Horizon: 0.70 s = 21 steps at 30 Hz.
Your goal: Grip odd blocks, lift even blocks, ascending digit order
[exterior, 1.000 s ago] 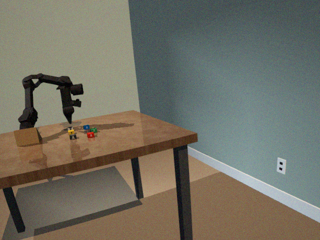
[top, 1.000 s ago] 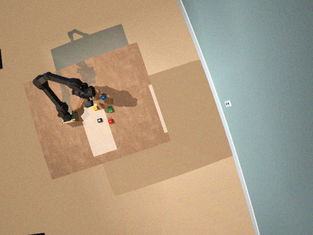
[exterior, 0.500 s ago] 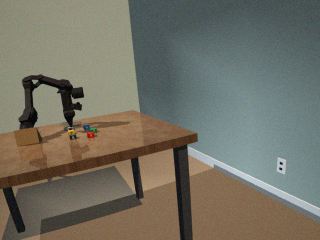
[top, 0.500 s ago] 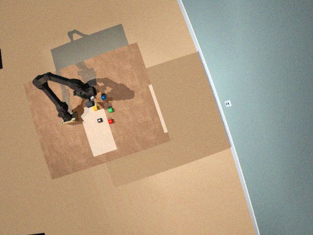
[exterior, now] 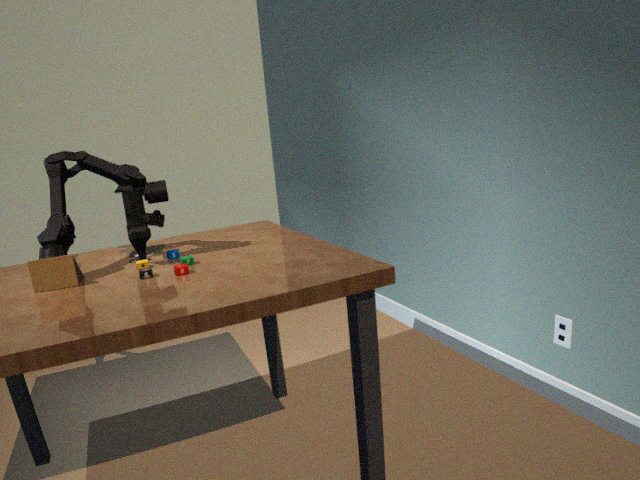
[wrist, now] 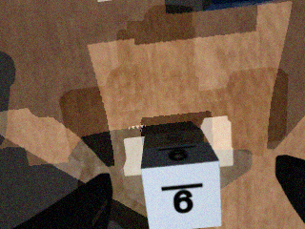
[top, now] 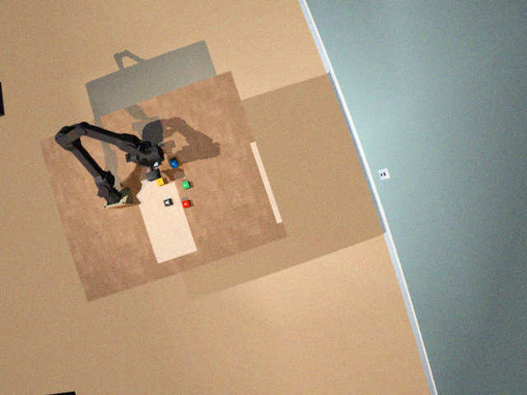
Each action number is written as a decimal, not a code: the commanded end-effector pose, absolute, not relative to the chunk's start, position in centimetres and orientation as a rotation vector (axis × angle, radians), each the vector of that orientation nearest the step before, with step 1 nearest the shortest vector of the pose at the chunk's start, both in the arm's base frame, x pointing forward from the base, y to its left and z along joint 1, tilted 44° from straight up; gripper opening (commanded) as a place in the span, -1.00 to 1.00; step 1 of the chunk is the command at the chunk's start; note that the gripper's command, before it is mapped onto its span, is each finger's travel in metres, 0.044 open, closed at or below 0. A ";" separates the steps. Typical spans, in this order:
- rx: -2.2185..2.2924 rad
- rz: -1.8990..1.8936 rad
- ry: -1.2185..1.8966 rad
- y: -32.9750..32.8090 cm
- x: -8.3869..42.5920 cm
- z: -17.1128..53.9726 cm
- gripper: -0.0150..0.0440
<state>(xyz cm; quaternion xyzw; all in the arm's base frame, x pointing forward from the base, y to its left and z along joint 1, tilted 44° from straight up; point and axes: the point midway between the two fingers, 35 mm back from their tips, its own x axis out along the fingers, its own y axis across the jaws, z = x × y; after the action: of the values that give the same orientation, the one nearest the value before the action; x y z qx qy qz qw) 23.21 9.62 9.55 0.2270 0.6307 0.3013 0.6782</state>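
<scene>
White block (top: 156, 164) (exterior: 137, 256) (wrist: 182, 197) stands between the end effector's (top: 156, 166) (exterior: 141, 257) (wrist: 194, 169) parted fingers.

Brown wooden table (top: 230, 204) (exterior: 289, 258), small blocks spread on it, white (top: 156, 164) (wrist: 182, 196), yellow (top: 160, 182) (exterior: 142, 264), blue (top: 174, 162) (exterior: 173, 254), green (top: 185, 184) (exterior: 187, 260), red (top: 185, 204) (exterior: 181, 269), black (top: 167, 202) (exterior: 145, 273)

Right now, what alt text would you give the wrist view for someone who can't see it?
A white block, its face reading as a 6 with a bar above, sits between the open black fingers of the end effector. Shadows cross the brown tabletop; a blue block shows at the top edge.
</scene>
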 end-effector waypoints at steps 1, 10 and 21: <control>0.516 0.679 1.417 9.8 23.2 9.5 0.33; 0.516 0.679 1.417 9.8 23.2 9.5 -0.08; 0.516 0.679 1.417 9.8 23.2 9.5 -0.08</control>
<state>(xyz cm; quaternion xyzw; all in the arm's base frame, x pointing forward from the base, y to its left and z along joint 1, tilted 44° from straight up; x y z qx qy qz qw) 23.14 9.70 9.45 0.2277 0.6313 0.3015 0.6773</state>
